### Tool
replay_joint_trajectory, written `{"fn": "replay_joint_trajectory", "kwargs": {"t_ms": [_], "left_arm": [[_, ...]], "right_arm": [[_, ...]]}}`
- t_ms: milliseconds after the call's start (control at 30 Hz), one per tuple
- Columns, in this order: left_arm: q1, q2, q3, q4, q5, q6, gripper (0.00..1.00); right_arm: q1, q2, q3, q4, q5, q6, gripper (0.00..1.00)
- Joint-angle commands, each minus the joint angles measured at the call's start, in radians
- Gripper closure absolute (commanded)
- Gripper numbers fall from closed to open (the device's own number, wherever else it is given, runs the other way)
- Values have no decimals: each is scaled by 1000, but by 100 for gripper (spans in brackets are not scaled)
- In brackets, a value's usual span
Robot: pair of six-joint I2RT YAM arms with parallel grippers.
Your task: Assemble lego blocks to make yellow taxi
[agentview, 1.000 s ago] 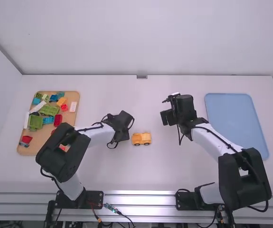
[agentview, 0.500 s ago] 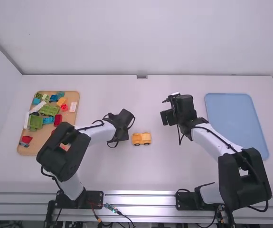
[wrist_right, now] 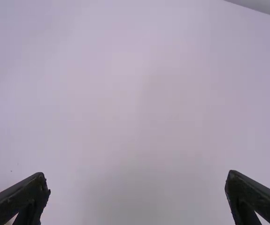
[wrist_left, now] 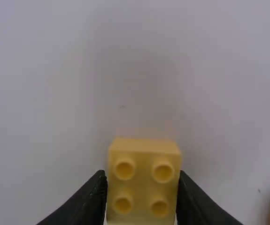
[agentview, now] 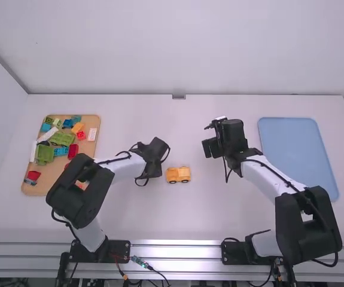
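The left arm [agentview: 124, 172], just left of the yellow toy car [agentview: 177, 174], has white parts, big black joints [agentview: 94, 194] and loopy black wires [agentview: 113, 161]. The right arm [agentview: 266, 179], right of the car, matches.

Yellow block [wrist_left: 143, 187]: plastic, smooth, low gloss
Yellow vehicle [agentview: 178, 174]: plastic, smooth
Table [agentview: 189, 215]: smooth, matt
Blue tray [agentview: 294, 152]: smooth, matt
Tan board [agentview: 54, 173]: wood-like, matt
Rail [agentview: 177, 252]: metal, ridged, glossy

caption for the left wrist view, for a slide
Left end effector gripping a yellow block with four studs above the white table
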Motion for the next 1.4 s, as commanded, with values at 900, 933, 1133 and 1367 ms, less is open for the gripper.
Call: {"fn": "replay_joint_trajectory", "kwargs": {"t_ms": [900, 933, 1133, 1367], "left_arm": [[11, 14, -12, -113, 74, 1421, 98], [11, 14, -13, -116, 87, 1462, 98], [12, 14, -26, -155, 220, 1792, 98], [12, 14, -38, -107, 246, 1843, 98]], "right_arm": [[2, -18, 15, -5, 4, -33, 1], [2, -18, 15, -5, 5, -34, 1], [2, -18, 15, -6, 3, -34, 1], [2, -18, 15, -6, 5, -35, 1]]}}
